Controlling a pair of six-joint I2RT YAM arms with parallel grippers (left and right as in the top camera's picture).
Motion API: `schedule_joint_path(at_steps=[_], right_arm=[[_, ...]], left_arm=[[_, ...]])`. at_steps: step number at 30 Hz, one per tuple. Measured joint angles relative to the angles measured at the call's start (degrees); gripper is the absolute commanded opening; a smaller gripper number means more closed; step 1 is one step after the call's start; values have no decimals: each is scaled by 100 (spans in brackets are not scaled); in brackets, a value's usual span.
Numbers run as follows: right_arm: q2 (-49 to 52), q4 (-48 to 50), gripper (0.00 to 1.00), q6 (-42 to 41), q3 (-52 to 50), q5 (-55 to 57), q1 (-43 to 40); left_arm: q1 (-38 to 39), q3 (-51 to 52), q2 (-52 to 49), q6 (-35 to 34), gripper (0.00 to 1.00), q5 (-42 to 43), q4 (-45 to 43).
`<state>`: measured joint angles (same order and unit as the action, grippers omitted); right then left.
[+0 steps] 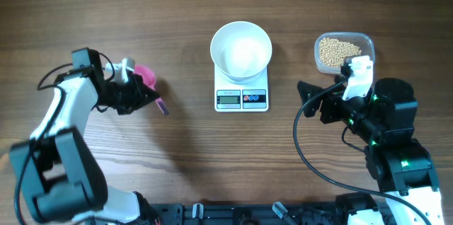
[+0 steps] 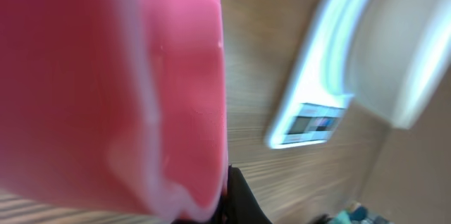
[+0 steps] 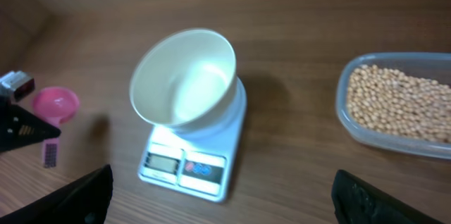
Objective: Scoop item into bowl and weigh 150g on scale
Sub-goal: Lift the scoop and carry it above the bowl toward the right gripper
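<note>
One pink scoop [image 1: 145, 77] is clamped in the left end effector [image 1: 147, 96] at the left of the overhead frame. The jaws are drawn narrow on the scoop's handle. The cup lies on the upper side of the fingers, and a purple handle end sticks out toward the lower right. In the left wrist view the blurred pink cup fills the left half of the frame.

The right end effector [image 1: 312, 100], at lower right of centre, stands wide with nothing between its fingers. Those fingers show as dark tips in the two lower corners of the right wrist view.

The scale [image 1: 241, 98] rests on the wooden surface [image 1: 198, 168] at upper centre, its display and buttons facing the bottom edge. The readout is too small to read. The bowl [image 1: 241, 49] stands on the scale's platform, its inside bare white.

The beans [image 1: 338, 52] lie in a clear plastic tub [image 1: 369, 42] at upper right. The tub is apart from the scale and just above the right end effector.
</note>
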<state>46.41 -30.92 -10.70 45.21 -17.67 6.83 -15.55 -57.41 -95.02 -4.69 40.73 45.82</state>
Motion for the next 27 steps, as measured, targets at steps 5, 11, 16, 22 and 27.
schedule_joint_path(at_steps=[5, 11, 16, 22, 27], right_arm=[[0, 323, 100, -671, 9, -437, 0], [28, 1139, 100, -2087, 28, -1401, 0], [157, 1613, 100, -3432, 33, -1934, 0], [629, 3016, 93, -4583, 39, -3003, 0], [691, 3484, 85, -5434, 50, -3397, 0]], left_arm=[[0, -46, 645, -538, 4, 811, -337], [92, -72, 1314, -2140, 4, 1908, -1759], [748, -96, 1683, -3727, 4, 2341, -3639], [2050, -136, 1912, -5589, 4, 1961, -5346], [2686, -133, 1908, -6382, 4, 1189, -5501]])
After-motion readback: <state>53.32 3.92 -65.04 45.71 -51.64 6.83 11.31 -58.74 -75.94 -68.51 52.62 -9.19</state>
